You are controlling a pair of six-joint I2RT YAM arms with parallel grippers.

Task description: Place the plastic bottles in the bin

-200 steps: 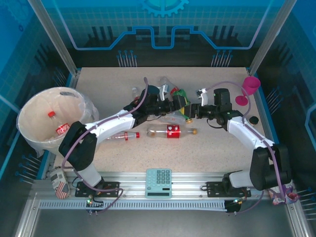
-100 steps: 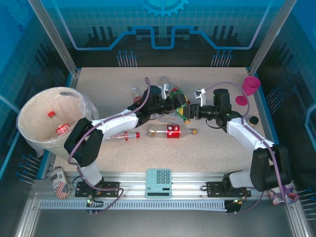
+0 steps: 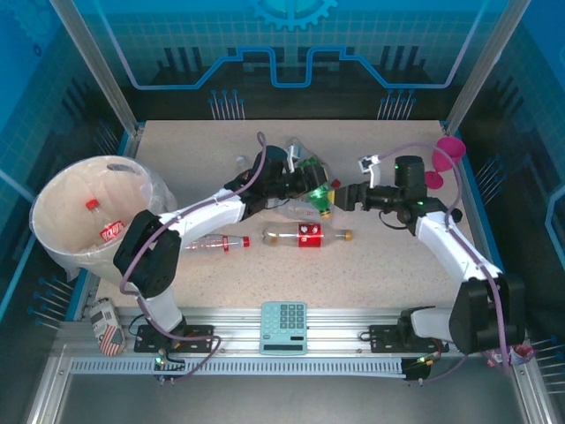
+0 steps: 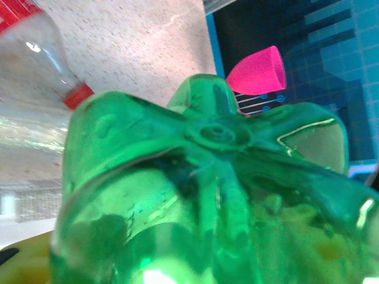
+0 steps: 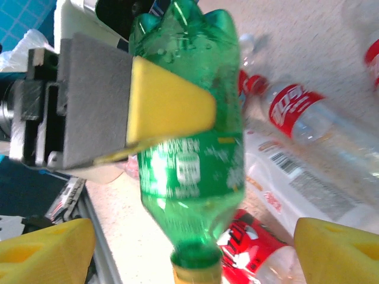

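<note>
Green bottle (image 5: 195,165) was held up over the table (image 3: 397,265), clamped across its body by the left gripper (image 3: 303,182). The yellow pad (image 5: 169,100) was pressed flat on its side, a firm hold, likely for the carry to the bin (image 3: 53,190), well off to the left. The right gripper (image 3: 347,196) sat just beside the cap end with its fingers spread wide either side of the neck, gripping nothing, probably steadying or a handover. A red-labelled bottle (image 3: 104,230) lay in the bin. A gold-capped bottle (image 3: 300,235) and a clear bottle (image 3: 214,243) lay on the table. More were bunched under the arms, count unclear. The pink goblet (image 3: 446,157) stood far right.
</note>
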